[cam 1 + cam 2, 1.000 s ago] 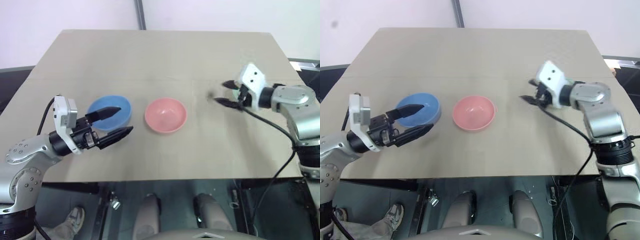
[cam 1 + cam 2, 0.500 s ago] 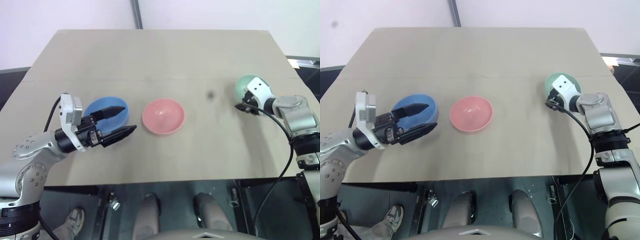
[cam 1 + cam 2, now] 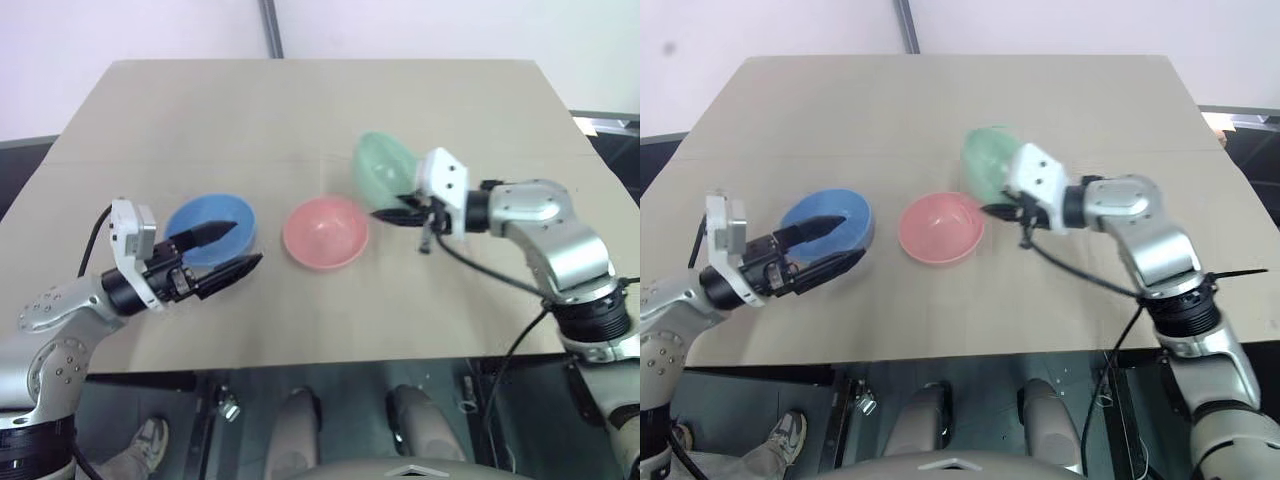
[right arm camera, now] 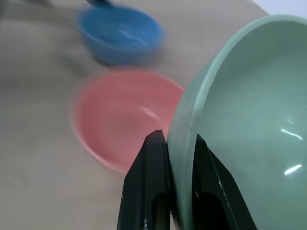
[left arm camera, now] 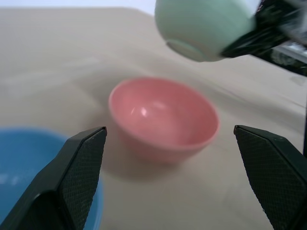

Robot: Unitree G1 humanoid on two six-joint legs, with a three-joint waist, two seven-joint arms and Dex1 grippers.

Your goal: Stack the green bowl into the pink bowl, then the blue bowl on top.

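Though light and rigid, likely slick: green bowl pinched by its rim in right gripper, tilted in the air just beside pink bowl; a second ago, nowhere near it. Left wrist: left gripper spread wide beside blue bowl, unchanged. Right wrist: black fingers clamping the thin wall.
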